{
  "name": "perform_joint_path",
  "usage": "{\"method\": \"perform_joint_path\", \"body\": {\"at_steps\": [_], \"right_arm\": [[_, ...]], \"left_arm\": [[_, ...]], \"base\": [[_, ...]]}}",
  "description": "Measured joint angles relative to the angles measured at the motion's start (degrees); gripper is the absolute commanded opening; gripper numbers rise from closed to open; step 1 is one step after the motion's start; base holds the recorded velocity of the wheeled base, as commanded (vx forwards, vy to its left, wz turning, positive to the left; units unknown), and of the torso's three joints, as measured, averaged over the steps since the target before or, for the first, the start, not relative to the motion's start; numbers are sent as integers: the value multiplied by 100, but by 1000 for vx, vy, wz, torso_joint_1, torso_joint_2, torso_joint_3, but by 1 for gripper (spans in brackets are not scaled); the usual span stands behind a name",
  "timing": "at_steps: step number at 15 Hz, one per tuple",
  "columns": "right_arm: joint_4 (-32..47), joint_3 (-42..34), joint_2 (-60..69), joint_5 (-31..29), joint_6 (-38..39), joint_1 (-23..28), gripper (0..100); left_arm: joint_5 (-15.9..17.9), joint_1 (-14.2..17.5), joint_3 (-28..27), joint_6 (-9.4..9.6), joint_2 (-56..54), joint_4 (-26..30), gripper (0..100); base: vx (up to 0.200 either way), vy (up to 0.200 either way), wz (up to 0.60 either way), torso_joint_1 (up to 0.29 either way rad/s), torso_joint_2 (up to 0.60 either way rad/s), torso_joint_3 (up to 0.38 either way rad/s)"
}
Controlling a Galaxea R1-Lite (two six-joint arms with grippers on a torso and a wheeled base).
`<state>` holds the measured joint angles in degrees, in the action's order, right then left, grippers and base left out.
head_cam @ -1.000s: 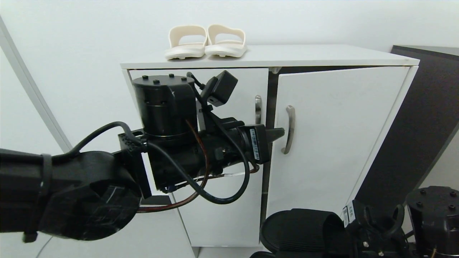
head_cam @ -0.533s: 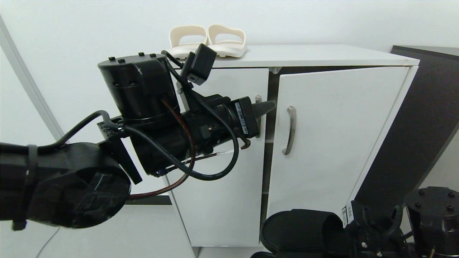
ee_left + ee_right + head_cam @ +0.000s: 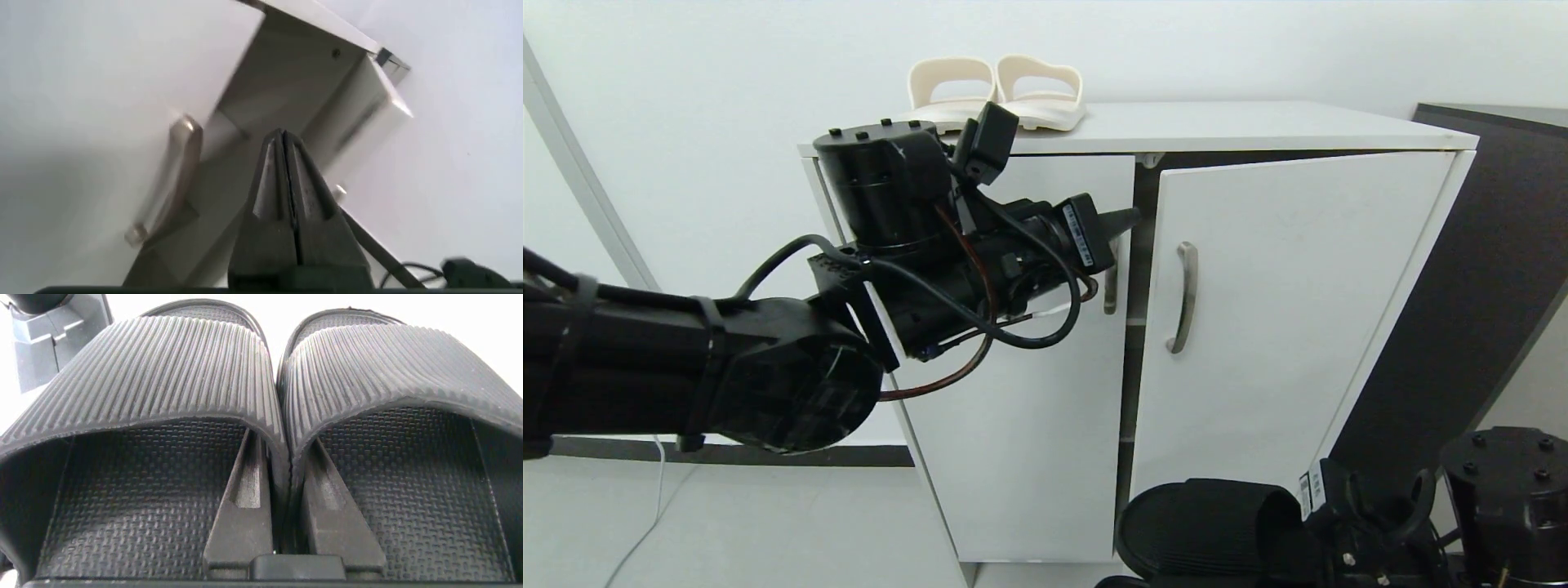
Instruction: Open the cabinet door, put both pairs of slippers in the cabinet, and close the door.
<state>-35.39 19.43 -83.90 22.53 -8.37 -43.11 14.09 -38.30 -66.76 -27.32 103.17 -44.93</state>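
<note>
The task is at its first step. The cabinet (image 3: 1258, 122) is not yet properly open: the right door (image 3: 1298, 327) seems a crack ajar, with a dark strip along its top edge and down the gap beside the left door (image 3: 1013, 425), but the gap looks far too narrow to pass anything through. The left gripper (image 3: 1125, 219) is held at the upper part of that gap, just beside the top of the left door's handle (image 3: 1109, 282) and apart from the right door's handle (image 3: 1183, 296). Its fingers are pressed together on nothing, the tip pointing at the dark opening between the doors. Neither pair is inside. The white slippers (image 3: 996, 90) lie side by side on top of the cabinet, near its left end. The black slippers (image 3: 1205, 518) are low in front of the cabinet, held by the right gripper (image 3: 279, 457), which pinches the two inner walls together between its fingers (image 3: 241, 506). Left to do, by my reckoning: swing a door wide, put the black pair in, fetch the white pair down and in, then shut the door.
</note>
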Motion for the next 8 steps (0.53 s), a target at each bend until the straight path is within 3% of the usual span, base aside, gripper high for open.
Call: {"method": "perform_joint_path", "body": {"at_steps": [6,8], "right_arm": [[4,-118,-26,56,-137,-22,0],[6,-224,-28,188,-251,-50,0]], "left_arm": [[13,-34,-477,17,603,2,0],[-22,-96,-485,9,658,5,0]], "base": [[0,0,0,0,0,0],[-200,0,0,5,2,2]]}}
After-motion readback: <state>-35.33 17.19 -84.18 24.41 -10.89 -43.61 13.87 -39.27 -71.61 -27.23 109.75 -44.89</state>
